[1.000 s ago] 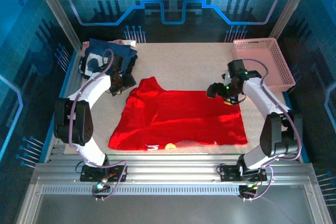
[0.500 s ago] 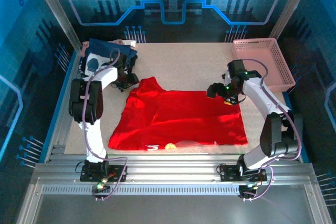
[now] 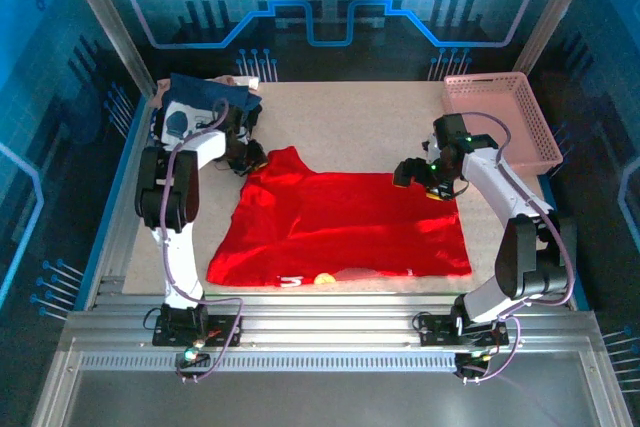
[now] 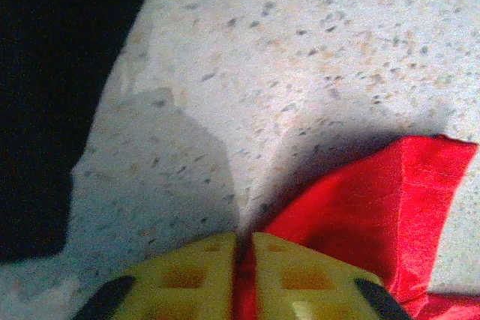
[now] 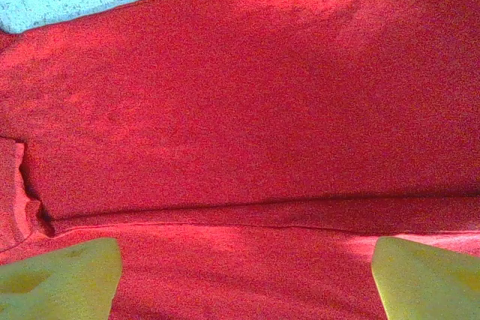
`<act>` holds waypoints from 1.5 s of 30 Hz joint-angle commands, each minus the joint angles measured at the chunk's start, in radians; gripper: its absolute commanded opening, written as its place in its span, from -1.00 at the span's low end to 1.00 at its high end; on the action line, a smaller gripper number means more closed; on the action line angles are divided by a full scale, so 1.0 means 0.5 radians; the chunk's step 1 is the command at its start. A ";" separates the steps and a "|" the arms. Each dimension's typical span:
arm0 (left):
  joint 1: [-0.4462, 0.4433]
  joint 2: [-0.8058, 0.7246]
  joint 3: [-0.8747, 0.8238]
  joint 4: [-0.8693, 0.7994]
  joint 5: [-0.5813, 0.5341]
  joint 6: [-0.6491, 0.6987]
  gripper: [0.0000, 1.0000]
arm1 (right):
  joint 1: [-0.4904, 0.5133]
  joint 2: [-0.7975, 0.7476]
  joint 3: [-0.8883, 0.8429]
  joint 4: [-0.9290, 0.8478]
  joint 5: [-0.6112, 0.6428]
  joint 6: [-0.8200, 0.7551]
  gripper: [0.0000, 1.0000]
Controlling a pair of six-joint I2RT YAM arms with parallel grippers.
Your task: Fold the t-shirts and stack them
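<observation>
Red t-shirt [image 3: 340,227] lies flat; left fingers [image 4: 187,279] pinch its far-left corner; right fingers [image 5: 60,279] spread wide over its cloth.

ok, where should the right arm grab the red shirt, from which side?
Likely the far right corner of the red shirt, coming straight down over its far edge. It lies flat, that edge is free on the table, and the left pincer pinches the far left corner. The open right pincer hovers just inside that edge.
</observation>
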 commanded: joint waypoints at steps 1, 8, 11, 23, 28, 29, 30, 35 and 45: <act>-0.018 0.062 0.021 0.018 0.162 -0.008 -0.99 | -0.021 0.013 0.021 -0.023 0.014 -0.021 0.75; 0.056 -0.137 0.075 -0.018 -0.013 0.047 -1.00 | -0.069 0.013 0.049 -0.055 0.066 -0.060 0.75; 0.053 -0.242 0.111 -0.022 -0.113 0.118 -1.00 | -0.091 0.013 0.038 -0.041 0.070 -0.062 0.75; 0.046 -0.342 0.167 -0.033 -0.237 0.339 -1.00 | -0.228 0.111 0.061 0.057 0.280 0.014 0.76; 0.053 -0.342 0.190 -0.089 -0.285 0.385 -1.00 | -0.277 0.223 0.153 0.101 0.427 0.071 0.75; 0.053 -0.341 0.195 -0.103 -0.294 0.399 -1.00 | -0.285 0.250 0.175 0.120 0.440 0.074 0.74; 0.053 -0.344 0.193 -0.105 -0.290 0.412 -1.00 | -0.291 0.288 0.206 0.131 0.455 0.077 0.73; 0.053 -0.347 0.187 -0.107 -0.258 0.439 -1.00 | -0.291 0.540 0.434 0.058 0.584 0.087 0.63; 0.053 -0.378 0.159 -0.101 -0.180 0.424 -1.00 | -0.283 0.946 0.738 -0.068 0.760 0.180 0.46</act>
